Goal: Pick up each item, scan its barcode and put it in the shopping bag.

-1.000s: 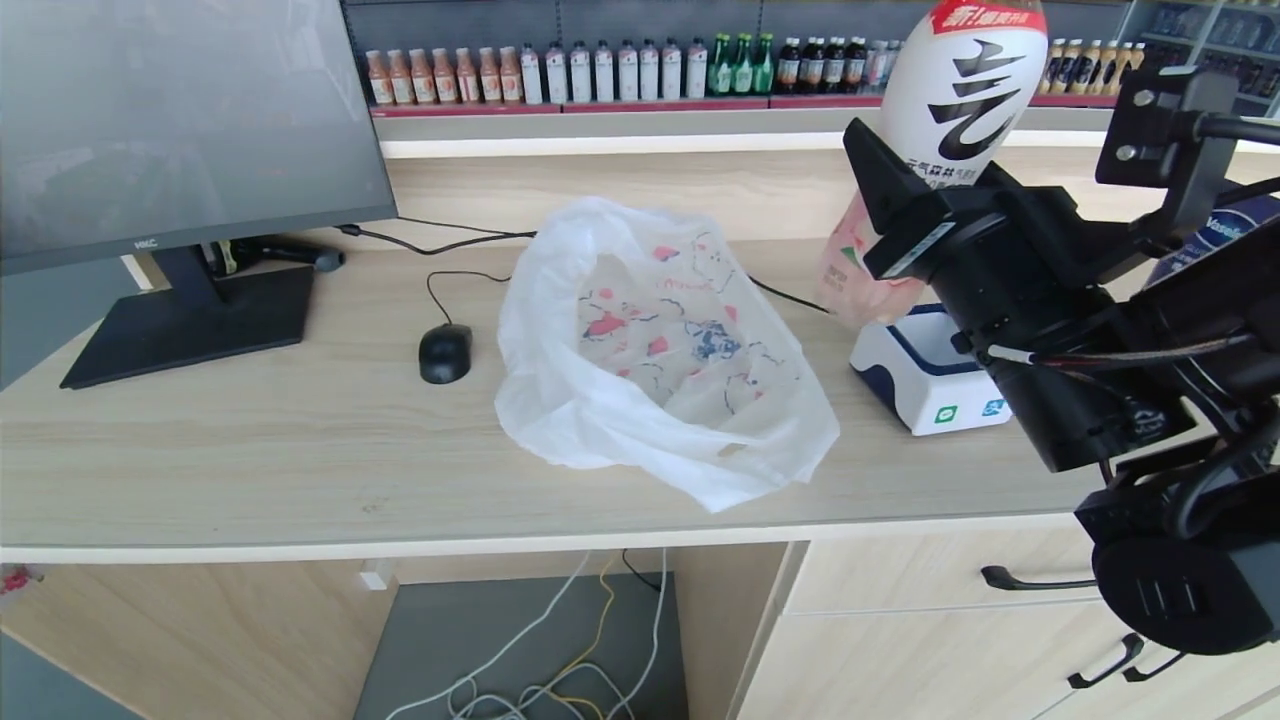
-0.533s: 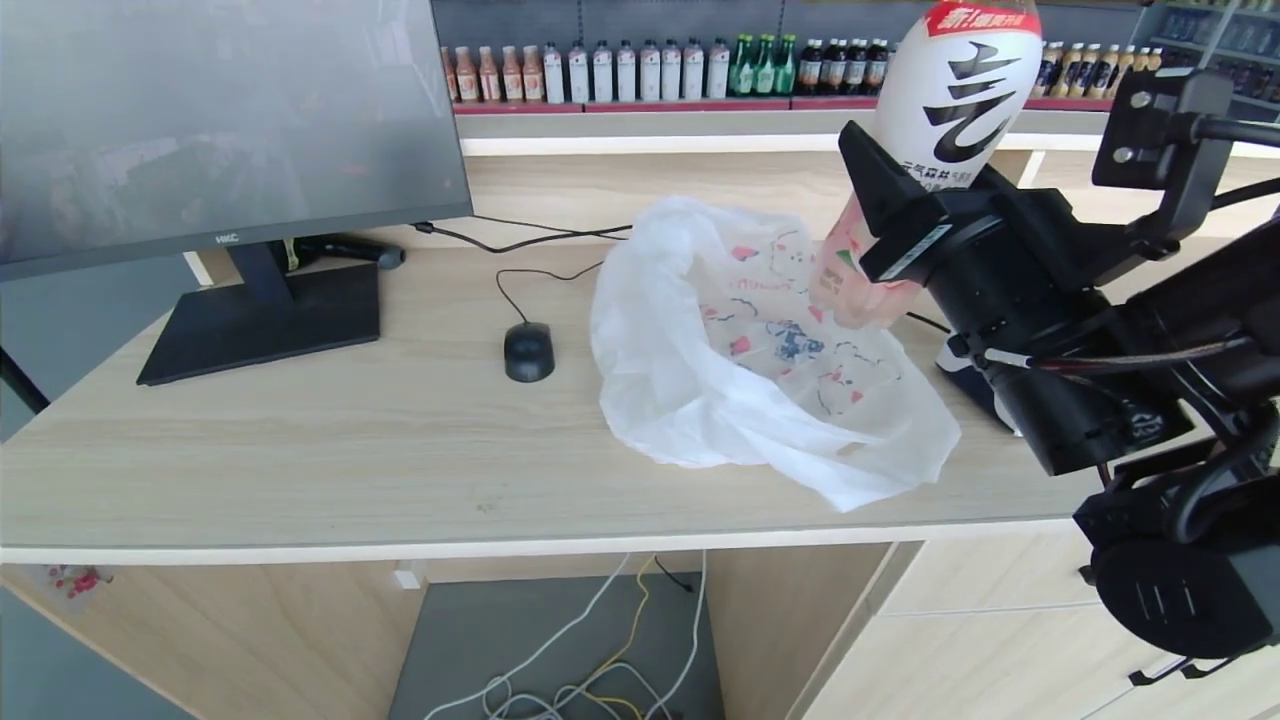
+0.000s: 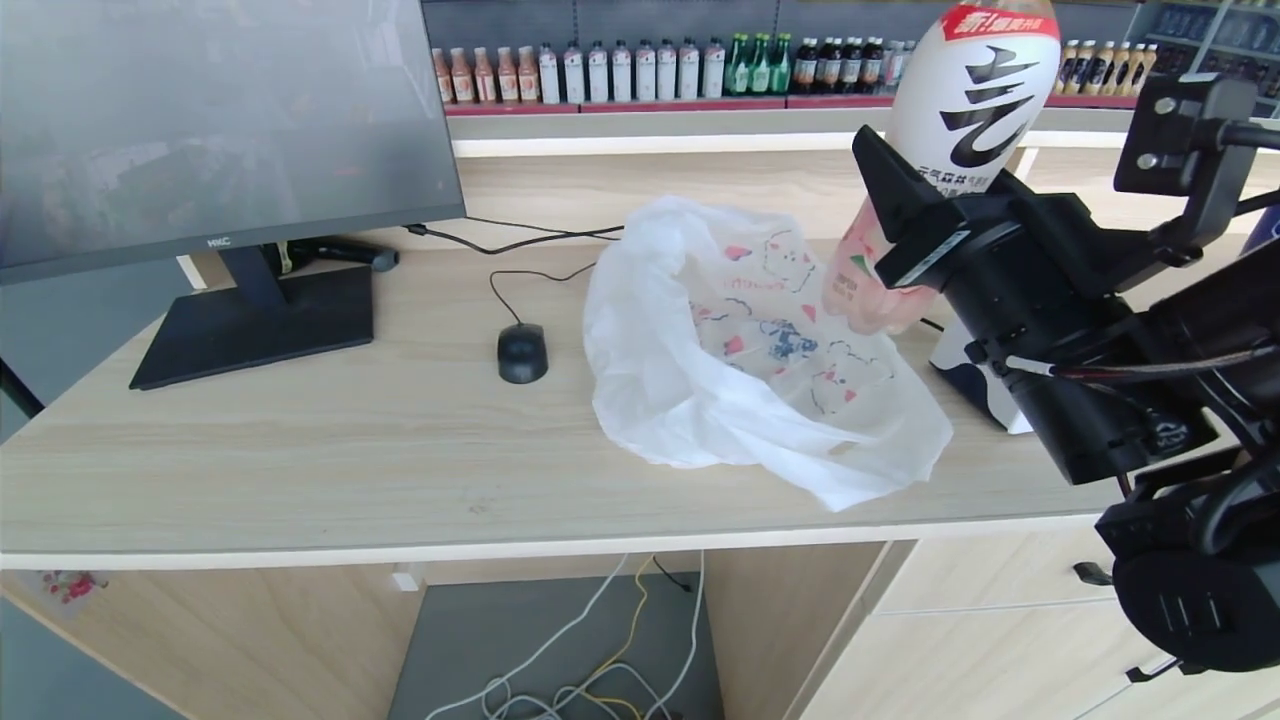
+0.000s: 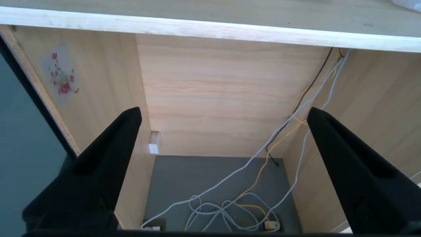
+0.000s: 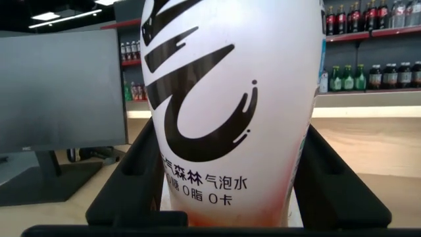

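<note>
Right gripper is clenched on the bottle, a large drink bottle with a white label and a peach-coloured lower part. In the right wrist view the two black fingers stand on either side of the bottle and press against its lower body, with the label rising well past the fingertips. In the head view the bottle is held off the counter, roughly upright with a slight lean, and its base appears over the far right rim of the shopping bag. Contact between base and bag cannot be determined. The bag lies open and slumped on the counter. The white scanner sits just beside the bag on its right, partly hidden by the right arm. A mouse lies left of the bag, with a monitor further left. Left gripper is released, jaws spread wide, and is held in front of the counter, slightly above the level of its top, facing the cables in the recess underneath.
</note>
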Controlling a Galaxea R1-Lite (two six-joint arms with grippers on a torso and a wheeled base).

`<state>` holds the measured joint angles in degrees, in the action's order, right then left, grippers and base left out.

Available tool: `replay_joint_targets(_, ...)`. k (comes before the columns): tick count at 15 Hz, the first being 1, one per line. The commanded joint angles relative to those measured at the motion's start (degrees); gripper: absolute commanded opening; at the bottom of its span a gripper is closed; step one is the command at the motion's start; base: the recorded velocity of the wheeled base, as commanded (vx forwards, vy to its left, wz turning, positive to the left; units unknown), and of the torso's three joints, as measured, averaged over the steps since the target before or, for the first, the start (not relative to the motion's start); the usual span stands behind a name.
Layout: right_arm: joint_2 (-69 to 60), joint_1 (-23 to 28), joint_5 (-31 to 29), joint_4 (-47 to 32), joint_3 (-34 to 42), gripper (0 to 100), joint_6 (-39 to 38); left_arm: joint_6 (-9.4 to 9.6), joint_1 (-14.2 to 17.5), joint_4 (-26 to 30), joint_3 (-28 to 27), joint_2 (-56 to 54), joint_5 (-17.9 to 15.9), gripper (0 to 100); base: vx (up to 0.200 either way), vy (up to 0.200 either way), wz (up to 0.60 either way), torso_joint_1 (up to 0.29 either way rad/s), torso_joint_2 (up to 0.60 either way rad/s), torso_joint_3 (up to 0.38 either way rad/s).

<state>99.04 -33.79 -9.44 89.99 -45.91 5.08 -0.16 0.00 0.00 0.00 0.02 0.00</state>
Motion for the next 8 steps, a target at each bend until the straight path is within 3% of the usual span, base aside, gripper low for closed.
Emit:
replay_joint_targets(1, 1.8, -0.1, 0.1, 0.0, -0.3, 0, -0.1, -0.02, 0.0, 0.0, 0.0, 0.0, 0.0, 100, 0.0, 0.0, 0.0, 0.0, 0.0, 0.0)
replay_joint_targets(3, 2.7, -0.2, 0.1, -0.5, -1.7, 0, -0.2, -0.02, -0.1, 0.0, 0.0, 0.0, 0.0, 100, 0.0, 0.0, 0.0, 0.0, 0.0, 0.0)
replay_joint_targets(8, 6.5, -0.5, 0.9, -12.2, -11.6, 0, -0.8, -0.02, -0.1, 0.0, 0.0, 0.0, 0.0, 100, 0.0, 0.0, 0.0, 0.0, 0.0, 0.0)
